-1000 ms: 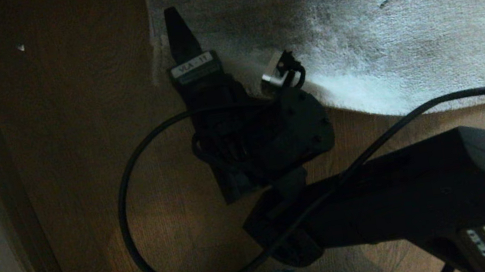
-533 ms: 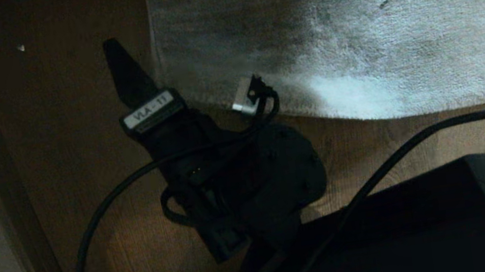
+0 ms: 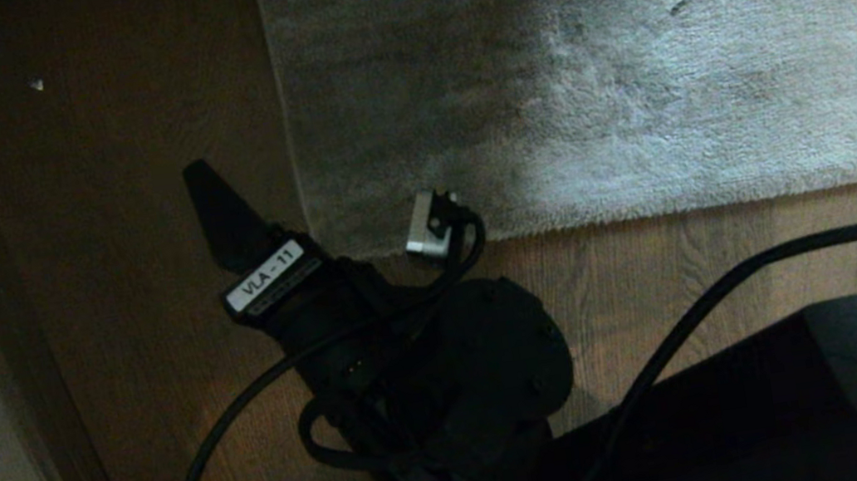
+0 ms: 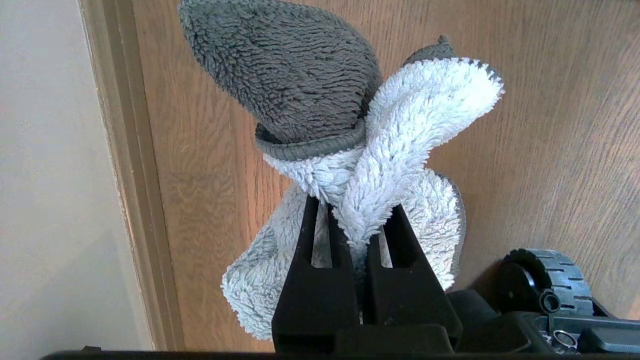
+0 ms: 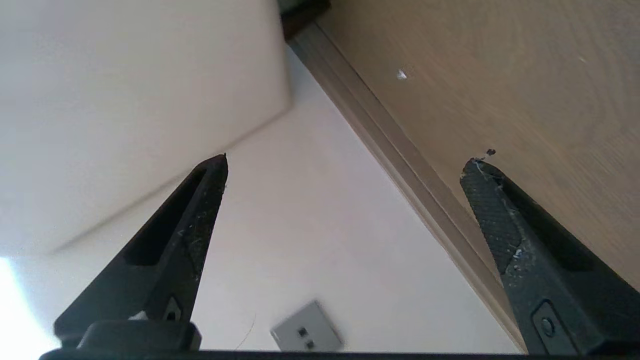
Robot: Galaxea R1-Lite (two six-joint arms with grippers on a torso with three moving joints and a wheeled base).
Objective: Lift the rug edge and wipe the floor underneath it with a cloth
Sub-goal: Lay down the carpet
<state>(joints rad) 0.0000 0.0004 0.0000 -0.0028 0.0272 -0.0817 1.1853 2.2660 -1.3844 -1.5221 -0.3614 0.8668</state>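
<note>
The rug edge [image 3: 642,210], the straight border and square corner of a pale grey-beige plush rug, lies flat on the floor [image 3: 142,230], brown wood-grain plank flooring with a slight gloss; in the head view the border runs across the upper half and the corner sits near the centre, just beside the right gripper [image 5: 345,165]. That gripper hangs over bare planks at the left side of the corner, not touching the rug, with its two black tapered fingers [image 5: 200,200] spread wide and nothing between them. In the head view only one finger shows, above a white label reading VLA-11 [image 3: 264,276]; a black cable [image 3: 250,400] loops from the wrist across the floor. The right wrist view looks past the fingertips to a pale wall [image 5: 300,250], a wooden skirting board [image 5: 400,150] and a grey wall socket [image 5: 307,327]. The cloth [image 4: 360,150], a small fluffy rag, white with a dark grey part, is pinched between the pressed-together fingers of the left gripper [image 4: 356,215]; it bunches out beyond the fingertips over planks beside the skirting board. In the head view this arm is out of view and only part of the cloth shows at the lower left corner, well apart from the rug. A ribbed grey wheel [image 4: 545,280] is seen beside the left gripper.
</note>
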